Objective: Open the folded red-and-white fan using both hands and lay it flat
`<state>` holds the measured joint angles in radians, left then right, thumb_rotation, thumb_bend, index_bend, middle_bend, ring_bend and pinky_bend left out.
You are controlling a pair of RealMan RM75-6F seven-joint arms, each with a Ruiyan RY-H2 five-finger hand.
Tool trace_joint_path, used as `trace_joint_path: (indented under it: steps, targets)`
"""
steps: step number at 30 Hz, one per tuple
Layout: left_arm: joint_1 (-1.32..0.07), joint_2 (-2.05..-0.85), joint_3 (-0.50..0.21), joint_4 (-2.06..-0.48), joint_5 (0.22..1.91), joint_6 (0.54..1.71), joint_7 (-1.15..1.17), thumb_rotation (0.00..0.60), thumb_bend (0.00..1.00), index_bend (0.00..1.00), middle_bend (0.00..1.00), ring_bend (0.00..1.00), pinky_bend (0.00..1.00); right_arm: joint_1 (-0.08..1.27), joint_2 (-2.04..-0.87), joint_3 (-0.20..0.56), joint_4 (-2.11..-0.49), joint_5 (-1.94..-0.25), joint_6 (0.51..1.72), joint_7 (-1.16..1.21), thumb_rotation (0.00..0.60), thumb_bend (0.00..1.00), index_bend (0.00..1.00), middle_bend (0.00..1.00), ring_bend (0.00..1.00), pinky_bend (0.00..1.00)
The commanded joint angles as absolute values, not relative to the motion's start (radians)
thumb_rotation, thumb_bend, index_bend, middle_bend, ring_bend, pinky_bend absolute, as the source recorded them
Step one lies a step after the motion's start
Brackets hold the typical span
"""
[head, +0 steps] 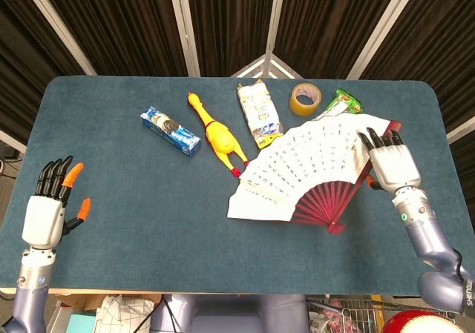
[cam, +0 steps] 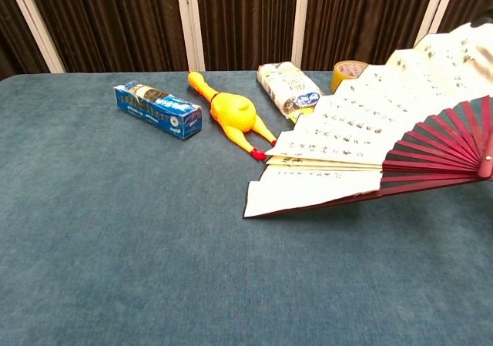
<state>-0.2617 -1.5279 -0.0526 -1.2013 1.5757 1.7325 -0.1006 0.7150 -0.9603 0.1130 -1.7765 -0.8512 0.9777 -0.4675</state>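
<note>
Head view showed the fan (head: 312, 171) spread wide on the right half of the table (head: 148, 222), white leaf toward the far left, red ribs gathering to the pivot at its near right. The right hand (head: 390, 162) held the fan's far-right guard stick, fingers laid over the top of the leaf and the thumb seemingly under the edge; the exact pinch could not be confirmed. Chest view suggested the right side of the fan was raised off the cloth, so it was judged not yet flat. The left hand (head: 46, 207) stood well apart at the near-left edge, fingers spread, holding nothing. To finish well, the right hand should lower the guard until the ribs rest on the table, then release without dragging the leaf; the left hand could steady the lower-left guard. Clearances: the fan's far edge lay just beside the tape roll (head: 304, 99), the green packet (head: 346, 101) and the white pack (head: 260, 113), with the rubber chicken (head: 215, 134) near its left tip. Open room lay toward the near side and centre.
</note>
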Motion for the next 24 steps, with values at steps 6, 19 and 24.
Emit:
trace_joint_path:
  steps: [6,19,24]
  targets:
    - [-0.254,-1.537,-0.072,-1.179,1.555,1.701,-0.128,0.6,0.57,0.11,0.0,0.0,0.04,0.653,-0.968,0.165,-1.828,-0.993,0.937,-0.171,0.6,0.35,0.0,0.01,0.19,0.1]
    - [-0.244,-1.524,-0.085,-1.189,1.546,1.666,-0.118,0.6,0.57,0.11,0.0,0.0,0.03,0.568,-1.107,0.11,-1.652,-1.123,1.158,-0.413,0.6,0.35,0.0,0.0,0.0,0.0]
    - [-0.241,-1.52,-0.087,-1.198,1.546,1.655,-0.109,0.6,0.57,0.11,0.0,0.0,0.03,0.533,-1.162,0.104,-1.578,-1.193,1.216,-0.343,0.6,0.35,0.0,0.0,0.0,0.0]
